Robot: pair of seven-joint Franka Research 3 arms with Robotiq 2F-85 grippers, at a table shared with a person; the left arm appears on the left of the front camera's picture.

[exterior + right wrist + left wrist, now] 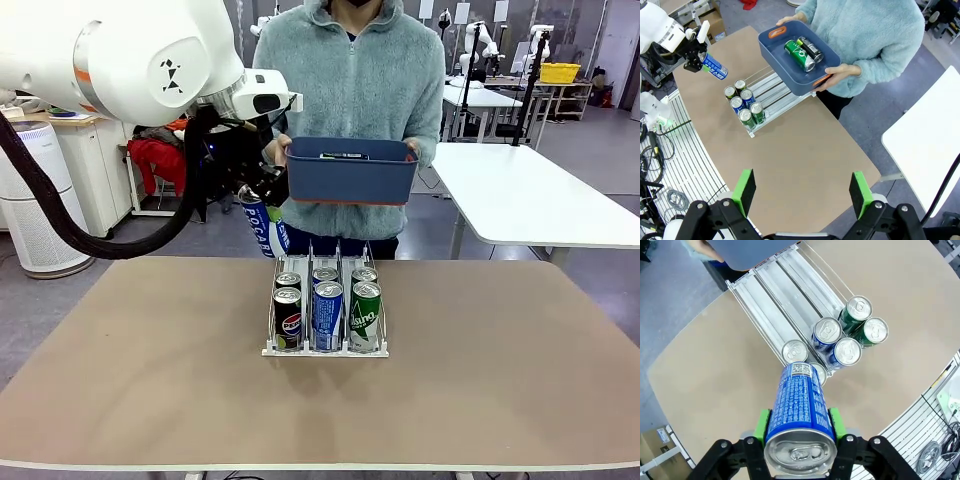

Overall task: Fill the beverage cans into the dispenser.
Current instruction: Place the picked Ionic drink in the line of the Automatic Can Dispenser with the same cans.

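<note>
1. a blue-and-white can [800, 405] is being gripped by the left gripper [799, 424]. the green pads [763, 425] are being pressed on both sides of its body, close to the silver top.
2. the held can is being carried in the air, tilted, above the table [150, 380], just left of the near end of the dispenser [325, 352].
3. the right gripper [803, 192] is being held wide open, with nothing between its pads, high over the near table edge.
4. six cans are being stored at the near end of the dispenser, two per lane: black pepsi cans [288, 318] in the left lane, blue cans [327, 315] in the middle and green cans [365, 316] on the right. the far stretch of each lane is being left bare.
5. a dark blue bin [350, 185] is being held by the person's hands [840, 72] over the far end of the dispenser. part of the lanes is being hidden by it in the left wrist view.
6. a green can [799, 54] and a black can [811, 48] are being carried in the bin, lying on their sides and touching.
</note>
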